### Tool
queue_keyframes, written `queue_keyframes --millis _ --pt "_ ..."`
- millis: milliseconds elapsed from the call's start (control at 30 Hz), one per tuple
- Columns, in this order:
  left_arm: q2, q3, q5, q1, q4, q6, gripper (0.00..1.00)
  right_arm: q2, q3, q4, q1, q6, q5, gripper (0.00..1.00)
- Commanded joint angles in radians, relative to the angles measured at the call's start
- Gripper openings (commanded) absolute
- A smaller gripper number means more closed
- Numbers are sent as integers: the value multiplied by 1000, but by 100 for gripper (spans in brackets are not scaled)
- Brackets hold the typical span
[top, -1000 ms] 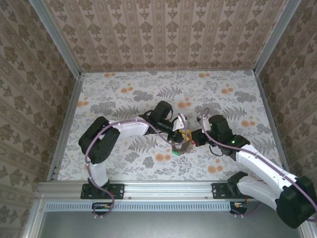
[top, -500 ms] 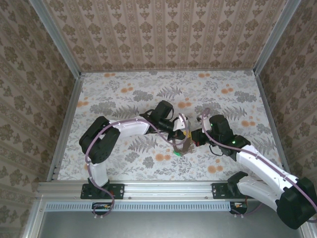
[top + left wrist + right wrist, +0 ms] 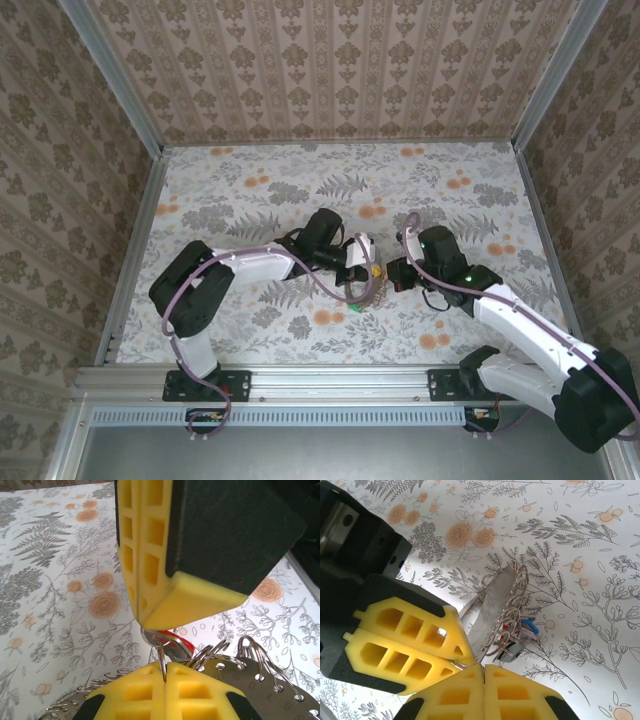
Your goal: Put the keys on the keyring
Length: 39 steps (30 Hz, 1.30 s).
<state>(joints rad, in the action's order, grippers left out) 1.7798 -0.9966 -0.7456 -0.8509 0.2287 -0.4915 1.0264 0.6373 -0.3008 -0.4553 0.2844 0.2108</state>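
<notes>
Seen from the right wrist, the keyring (image 3: 496,602) stands on edge. Its plane runs up and away from the right gripper (image 3: 482,672), which is clenched on its lower rim. At that same rim spot the left gripper (image 3: 165,669) is clenched on the thin wire loop of the red key (image 3: 180,647). The key lies just beside the rim; whether they touch, I cannot tell. A bunch of other keys (image 3: 522,630) hangs off the keyring's right face. Judgement: threading turns on lining the loop up with the rim, edge-on. The left arm, coming from the keyring's left, is nearer.
</notes>
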Motion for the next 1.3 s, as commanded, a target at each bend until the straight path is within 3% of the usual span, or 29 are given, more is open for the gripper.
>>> queue_keyframes --millis 0,200,433,800,1033,1267 --pt "-63 29 -17 11 120 49 0 32 24 -74 23 -2 -56 0" --pt "-69 65 4 11 218 91 0 75 36 -76 30 -10 4 0" --pt "-69 70 4 11 211 85 0 86 38 -30 41 1 22 0" --pt "-66 92 35 12 187 75 1 20 34 80 57 7 163 0" --pt "-63 77 35 12 166 73 19 20 42 77 56 -11 203 0" --pt "-53 47 1 12 124 64 25 20 53 75 56 -27 223 0"
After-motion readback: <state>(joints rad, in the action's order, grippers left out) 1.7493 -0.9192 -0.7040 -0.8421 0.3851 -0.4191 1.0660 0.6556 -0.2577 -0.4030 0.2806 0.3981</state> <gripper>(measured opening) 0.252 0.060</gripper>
